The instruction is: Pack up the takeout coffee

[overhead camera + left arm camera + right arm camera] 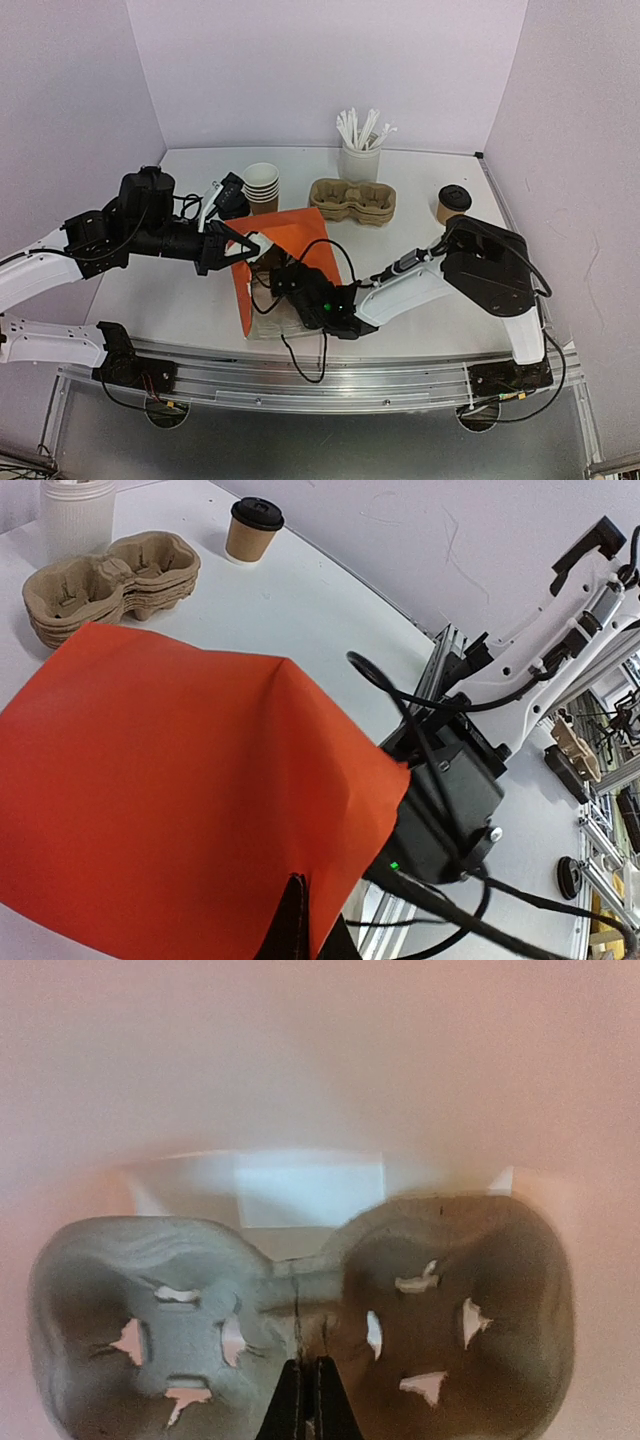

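The takeout coffee [452, 203], a brown cup with a black lid, stands upright at the back right of the table, away from both arms; it also shows in the left wrist view [254, 528]. An orange paper bag [292, 243] lies on its side mid-table. My left gripper [297, 920] is shut on the bag's [170, 780] edge, holding the mouth up. My right gripper [306, 1392] is inside the bag, shut on the middle ridge of a pulp cup carrier [450, 1300]. From above the bag hides its fingers.
A stack of pulp carriers [352, 200] sits at the back centre, with a white cup of stirrers [361, 150] behind it. Stacked lidless cups [262, 186] stand at the back left. Side walls close in the table. The right arm's cable [470, 910] trails by the bag.
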Robot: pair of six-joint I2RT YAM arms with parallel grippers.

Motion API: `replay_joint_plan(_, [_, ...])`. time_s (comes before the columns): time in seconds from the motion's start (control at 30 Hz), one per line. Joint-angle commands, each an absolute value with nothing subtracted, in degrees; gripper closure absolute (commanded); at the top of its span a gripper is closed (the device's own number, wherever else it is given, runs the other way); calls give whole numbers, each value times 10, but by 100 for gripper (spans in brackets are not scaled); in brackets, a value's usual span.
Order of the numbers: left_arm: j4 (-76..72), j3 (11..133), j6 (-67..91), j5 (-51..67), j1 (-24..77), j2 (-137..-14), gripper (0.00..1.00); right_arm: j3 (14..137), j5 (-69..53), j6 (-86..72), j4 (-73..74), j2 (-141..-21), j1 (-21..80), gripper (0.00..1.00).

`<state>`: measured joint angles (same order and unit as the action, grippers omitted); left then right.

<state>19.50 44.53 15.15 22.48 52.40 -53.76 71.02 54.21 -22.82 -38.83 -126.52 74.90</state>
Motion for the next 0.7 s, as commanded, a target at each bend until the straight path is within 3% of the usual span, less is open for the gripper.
replay_joint_plan(0.0, [226, 460, 177, 216, 507, -544, 100, 691, 573, -61, -620, -1198, 746, 100])
replay_joint_plan(0.5, [218, 481, 189, 261, 486, -577, 100, 708, 589, -13, -671, -1274, 750, 100])
replay_joint_plan(0.57, [223, 482, 188, 248, 478, -576, 100, 690, 594, -15, -667, -1260, 753, 95])
replay_joint_plan(0.67, [232, 485, 193, 234, 462, -587, 100, 662, 596, -8, -637, -1234, 768, 79])
